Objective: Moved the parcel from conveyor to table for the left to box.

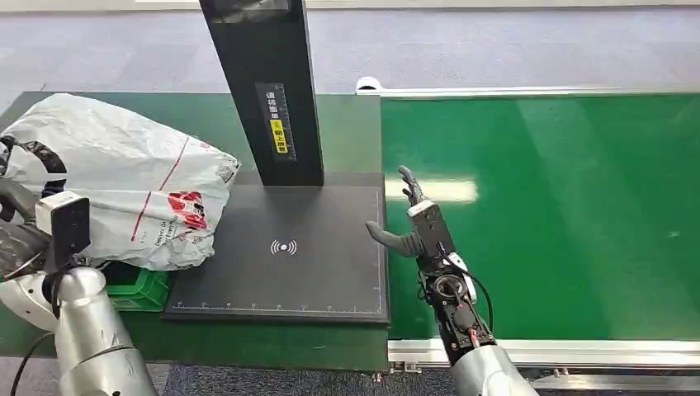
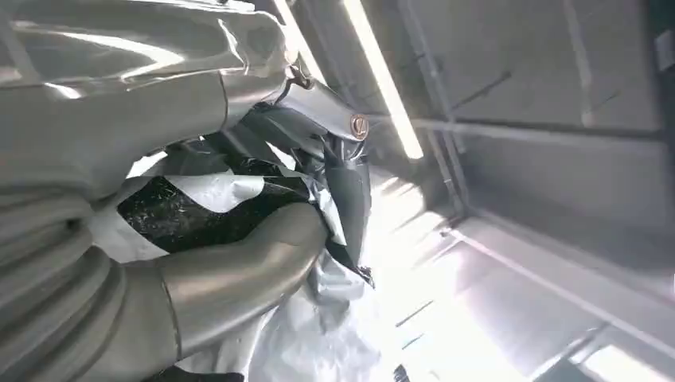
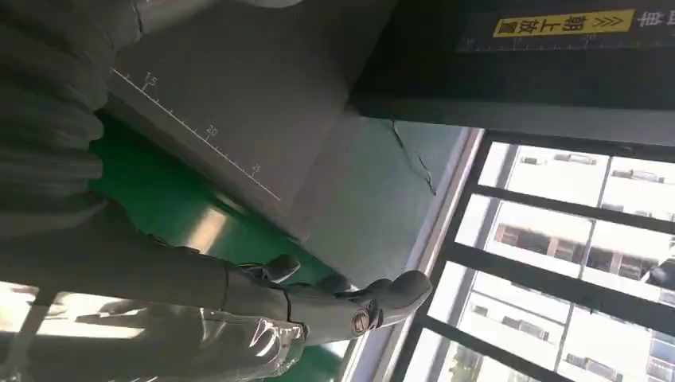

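The parcel (image 1: 124, 181) is a crumpled white plastic bag with red and black print. It hangs at the left of the head view, partly over the black scanner plate (image 1: 289, 247) and above a green crate (image 1: 140, 289). My left hand (image 1: 15, 202) grips it from the far left side. In the left wrist view the thumb and fingers of that hand (image 2: 223, 270) close around the bag's folds (image 2: 199, 207). My right hand (image 1: 417, 227) hovers with fingers apart and holds nothing, at the conveyor's left edge beside the plate. The right wrist view shows the same hand (image 3: 318, 306) empty.
A black post (image 1: 268, 82) with a yellow label rises from the back of the scanner plate. The green conveyor belt (image 1: 561, 214) runs along the right with a metal rail (image 1: 578, 351) at its near edge. The green table top (image 1: 347, 124) lies behind the plate.
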`<state>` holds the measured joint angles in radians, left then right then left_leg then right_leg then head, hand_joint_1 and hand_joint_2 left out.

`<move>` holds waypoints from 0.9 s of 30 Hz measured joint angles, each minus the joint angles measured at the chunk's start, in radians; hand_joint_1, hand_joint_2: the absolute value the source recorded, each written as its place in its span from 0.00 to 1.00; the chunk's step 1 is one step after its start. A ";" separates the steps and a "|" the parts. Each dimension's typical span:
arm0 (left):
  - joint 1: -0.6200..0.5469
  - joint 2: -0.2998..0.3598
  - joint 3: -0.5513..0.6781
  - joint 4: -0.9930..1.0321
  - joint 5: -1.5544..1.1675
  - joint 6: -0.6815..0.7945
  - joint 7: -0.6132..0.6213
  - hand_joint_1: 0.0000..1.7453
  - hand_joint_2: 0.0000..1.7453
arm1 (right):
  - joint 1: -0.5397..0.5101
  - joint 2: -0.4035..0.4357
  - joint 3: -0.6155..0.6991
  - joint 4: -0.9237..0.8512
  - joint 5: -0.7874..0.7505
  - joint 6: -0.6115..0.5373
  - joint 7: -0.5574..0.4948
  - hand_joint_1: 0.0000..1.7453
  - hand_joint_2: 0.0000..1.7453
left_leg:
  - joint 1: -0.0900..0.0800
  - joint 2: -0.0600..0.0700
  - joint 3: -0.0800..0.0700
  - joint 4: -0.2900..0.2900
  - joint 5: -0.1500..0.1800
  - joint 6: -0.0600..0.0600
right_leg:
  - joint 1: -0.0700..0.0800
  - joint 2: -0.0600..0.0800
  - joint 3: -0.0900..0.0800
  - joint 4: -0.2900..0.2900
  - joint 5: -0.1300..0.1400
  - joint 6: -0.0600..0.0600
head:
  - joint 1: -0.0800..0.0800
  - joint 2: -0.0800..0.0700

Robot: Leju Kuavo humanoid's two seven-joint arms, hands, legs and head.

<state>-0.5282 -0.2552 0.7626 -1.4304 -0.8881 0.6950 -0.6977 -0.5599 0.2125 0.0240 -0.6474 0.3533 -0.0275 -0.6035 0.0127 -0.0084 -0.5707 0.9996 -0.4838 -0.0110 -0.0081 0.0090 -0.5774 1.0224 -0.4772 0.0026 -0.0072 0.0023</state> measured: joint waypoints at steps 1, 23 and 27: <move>-0.007 0.003 0.019 0.021 0.000 0.000 0.000 1.00 1.00 | 0.000 0.000 0.000 0.000 0.003 0.002 0.000 0.00 1.00 | 0.000 0.000 0.000 0.000 0.000 0.000 | 0.000 0.000 0.000 0.000 0.000 0.000 | 0.000 0.000; -0.064 0.045 0.202 0.136 -0.101 0.000 0.000 0.44 1.00 | 0.001 0.002 0.000 -0.003 0.030 0.011 0.001 0.00 1.00 | 0.000 0.000 0.000 0.000 0.000 0.000 | 0.000 0.000 0.000 0.000 0.000 0.000 | 0.000 0.000; -0.119 0.063 0.329 0.238 -0.384 0.000 0.026 0.00 1.00 | 0.003 0.002 0.000 -0.010 0.038 0.014 0.002 0.00 1.00 | 0.000 0.000 0.000 0.000 0.000 0.000 | 0.000 0.000 0.000 0.000 0.000 0.000 | 0.000 0.000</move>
<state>-0.6474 -0.1919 1.0920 -1.1920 -1.2721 0.6954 -0.6713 -0.5572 0.2144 0.0240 -0.6569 0.3910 -0.0134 -0.6016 0.0128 -0.0079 -0.5703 0.9996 -0.4837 -0.0111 -0.0080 0.0091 -0.5775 1.0223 -0.4772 0.0025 -0.0072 0.0023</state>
